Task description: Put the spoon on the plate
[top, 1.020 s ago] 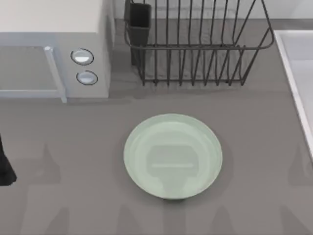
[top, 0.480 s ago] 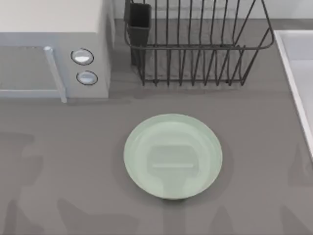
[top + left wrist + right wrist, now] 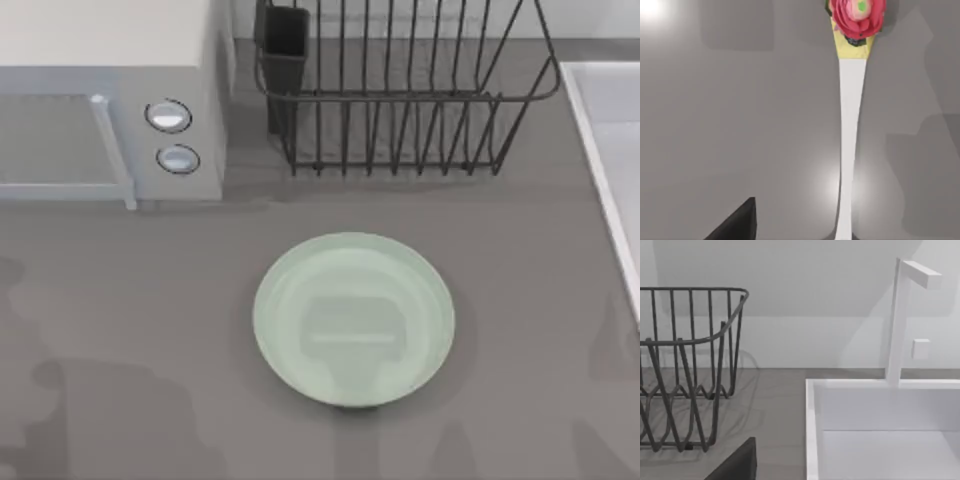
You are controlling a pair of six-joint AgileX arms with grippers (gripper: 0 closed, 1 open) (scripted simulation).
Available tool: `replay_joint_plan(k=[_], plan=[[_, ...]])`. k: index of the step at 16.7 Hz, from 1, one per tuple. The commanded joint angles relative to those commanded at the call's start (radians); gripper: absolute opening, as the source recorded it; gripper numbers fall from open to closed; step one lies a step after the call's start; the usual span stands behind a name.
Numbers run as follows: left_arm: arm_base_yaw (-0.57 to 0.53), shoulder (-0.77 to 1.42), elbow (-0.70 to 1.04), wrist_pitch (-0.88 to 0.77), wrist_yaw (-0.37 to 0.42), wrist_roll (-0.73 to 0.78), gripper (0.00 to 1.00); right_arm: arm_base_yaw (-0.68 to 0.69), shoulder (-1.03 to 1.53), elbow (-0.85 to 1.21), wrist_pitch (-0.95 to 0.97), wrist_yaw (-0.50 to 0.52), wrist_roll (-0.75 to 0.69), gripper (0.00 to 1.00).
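From above, the plate sits bare at the middle of the grey table, in front of a wire dish rack, with a microwave at the back left and a sink at the right edge.

In the left wrist view, the spoon lies flat on the table. Its slim handle runs straight along the picture's height, ending in the red-pink flower. A dark finger tip shows beside it, apart from it; whether the fingers are spread cannot be told.

The right wrist view takes in the rack, the sink and its faucet; the state of this gripper's fingers cannot be told.
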Motion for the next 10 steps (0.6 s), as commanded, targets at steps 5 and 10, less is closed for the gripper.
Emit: replay_joint_plan(k=[5, 10], plan=[[0.042, 0.148, 0.11, -0.096, 0.0, 0.057, 1.0, 0.0, 0.0, 0.0, 0.0, 0.0, 0.0, 1.0], [0.038, 0.149, 0.106, -0.092, 0.0, 0.056, 1.0, 0.0, 0.0, 0.0, 0.0, 0.0, 0.0, 1.0]])
